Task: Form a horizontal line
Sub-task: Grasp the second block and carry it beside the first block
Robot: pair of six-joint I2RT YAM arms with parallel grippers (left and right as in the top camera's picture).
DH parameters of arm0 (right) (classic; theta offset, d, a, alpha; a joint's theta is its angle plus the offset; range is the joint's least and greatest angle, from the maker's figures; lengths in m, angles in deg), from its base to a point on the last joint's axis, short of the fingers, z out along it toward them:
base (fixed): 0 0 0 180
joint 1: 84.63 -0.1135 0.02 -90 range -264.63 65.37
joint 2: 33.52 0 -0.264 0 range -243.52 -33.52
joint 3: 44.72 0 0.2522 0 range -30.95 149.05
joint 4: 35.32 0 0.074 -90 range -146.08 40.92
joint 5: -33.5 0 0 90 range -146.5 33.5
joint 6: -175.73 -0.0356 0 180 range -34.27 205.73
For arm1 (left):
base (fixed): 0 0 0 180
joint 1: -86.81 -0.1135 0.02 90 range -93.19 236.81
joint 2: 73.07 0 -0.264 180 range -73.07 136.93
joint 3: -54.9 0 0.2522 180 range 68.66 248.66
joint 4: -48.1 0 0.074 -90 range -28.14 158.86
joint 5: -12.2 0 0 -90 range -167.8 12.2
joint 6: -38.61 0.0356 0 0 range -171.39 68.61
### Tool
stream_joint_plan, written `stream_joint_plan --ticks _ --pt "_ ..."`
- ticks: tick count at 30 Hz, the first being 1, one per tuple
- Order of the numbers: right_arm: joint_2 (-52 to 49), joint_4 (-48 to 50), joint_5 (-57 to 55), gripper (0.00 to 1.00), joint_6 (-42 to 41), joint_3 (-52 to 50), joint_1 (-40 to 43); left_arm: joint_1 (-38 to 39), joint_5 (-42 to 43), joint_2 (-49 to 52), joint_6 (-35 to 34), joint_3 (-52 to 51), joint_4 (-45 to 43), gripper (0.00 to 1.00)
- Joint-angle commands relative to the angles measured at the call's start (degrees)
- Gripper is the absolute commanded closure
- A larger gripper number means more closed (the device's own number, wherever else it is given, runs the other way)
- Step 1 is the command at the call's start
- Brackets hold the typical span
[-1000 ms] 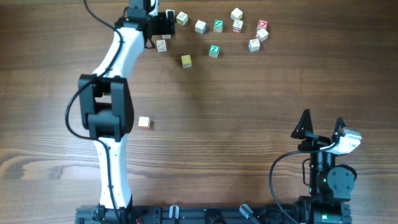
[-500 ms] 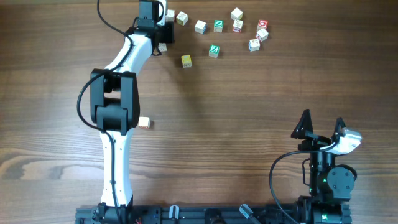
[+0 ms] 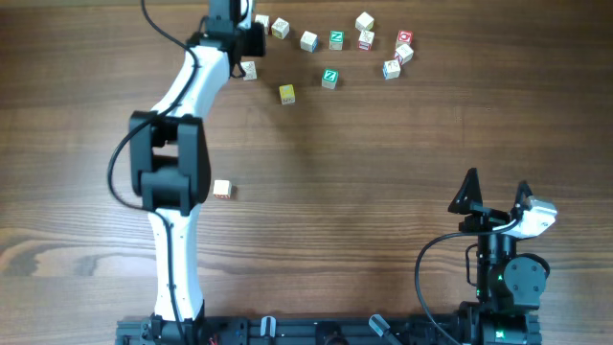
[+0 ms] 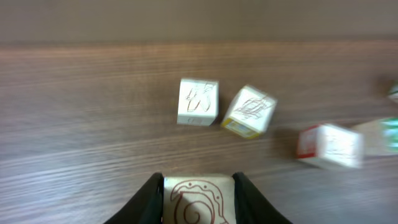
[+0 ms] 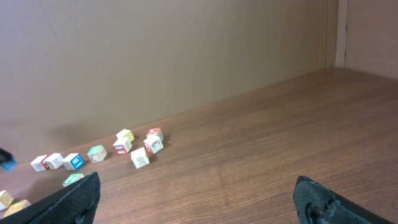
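Wooden surface [image 3: 383,192]: dark brown grain; every cube but the one in the left pincer is carried by it.
Left pincer [image 3: 247,36]: found at the far edge; narrowed onto a red-marked cube [image 4: 198,198], whose two sides are touched by the fingers [image 4: 148,198] in the left wrist view.
Red-marked cube: pale wood with a red swirl drawn on top; hidden under the pincer in the overhead view.
Neighbouring cubes: a white cube [image 4: 198,101] and a yellow-edged cube [image 4: 249,111] are seen just beyond it, close together; whether they touch cannot be told.
Loose cubes [image 3: 336,39]: scattered along the far edge, right of the left pincer; green, red and yellow marks are seen among them.
Lone cube [image 3: 222,190]: set alone at mid-left, well apart from the rest.
Horizontal line: not yet formed; the cubes are found loose at the far edge and at mid-left.
Right pincer [image 3: 496,182]: placed at the near right; jaws are spread wide, well apart from every cube.
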Motion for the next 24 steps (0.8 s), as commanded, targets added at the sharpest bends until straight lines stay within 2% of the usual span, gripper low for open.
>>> stream_joint_plan --ticks 1,11,15,20,24 --pt "0.3 0.3 0.9 0.00 0.9 -0.1 0.3 0.4 0.9 -12.8 0.3 1.4 5.0 0.71" --pt "0.3 0.3 0.9 0.00 1.0 -0.1 0.3 0.4 0.9 -39.4 -0.3 1.4 33.4 0.75" --pt "0.3 0.3 0.9 0.00 1.0 -0.1 0.3 0.4 0.9 -48.6 -3.8 1.4 47.1 0.80" --pt "0.3 0.3 0.9 0.00 0.9 -0.1 0.3 0.6 0.9 -52.6 -8.4 1.3 62.3 0.86" --pt "0.3 0.3 0.9 0.00 1.0 -0.1 0.3 2.6 0.9 -52.6 -11.0 -3.4 63.4 0.86"
